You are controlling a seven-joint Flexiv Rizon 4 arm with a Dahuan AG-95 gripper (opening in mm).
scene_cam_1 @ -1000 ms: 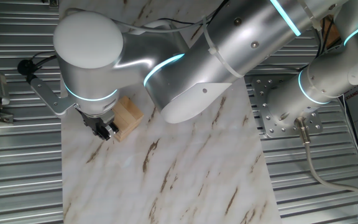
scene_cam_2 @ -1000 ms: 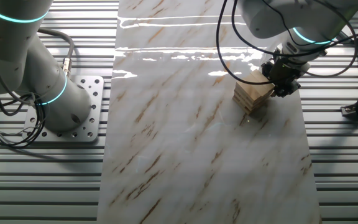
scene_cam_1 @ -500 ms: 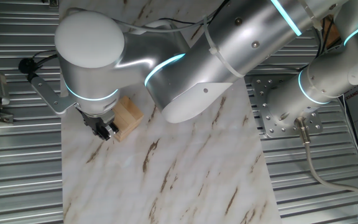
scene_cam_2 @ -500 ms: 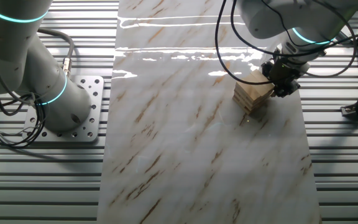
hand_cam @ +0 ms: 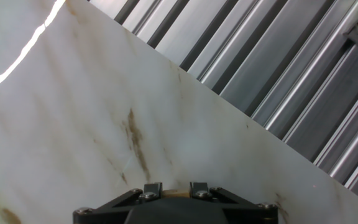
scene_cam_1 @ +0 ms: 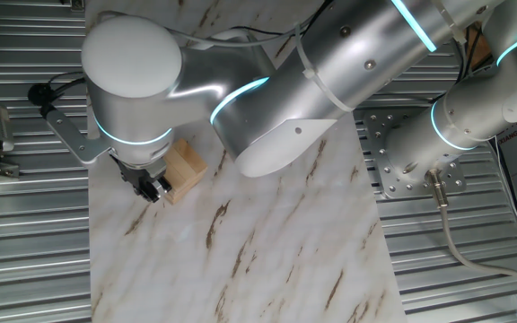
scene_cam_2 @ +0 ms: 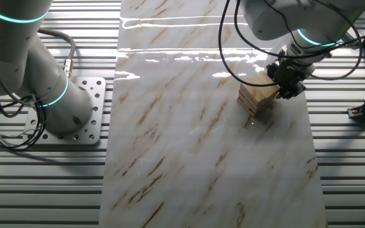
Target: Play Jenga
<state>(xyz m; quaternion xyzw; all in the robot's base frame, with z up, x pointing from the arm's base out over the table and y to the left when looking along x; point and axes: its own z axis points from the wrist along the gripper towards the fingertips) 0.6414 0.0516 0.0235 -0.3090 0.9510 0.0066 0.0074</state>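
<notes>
I see the Jenga [scene_cam_2: 258, 96] stack upright on the marble board [scene_cam_2: 201, 158], its top blocks' long axis running toward 5 o'clock. My gripper [scene_cam_2: 286, 88] meets its 3 o'clock edge. I cannot tell the finger opening.

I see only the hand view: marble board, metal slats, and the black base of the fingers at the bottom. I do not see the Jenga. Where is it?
Observer: The Jenga stands on the marble board, near the board's edge, directly beside the gripper.
Operator: Is the gripper holding a block?
Observer: I cannot tell. In one fixed view the gripper is at the side of the stack, but the fingers' contact is hidden.
Operator: Is the stack intact?
Observer: It stands as a low stack of crossed layers; no loose block lies on the board.
</notes>
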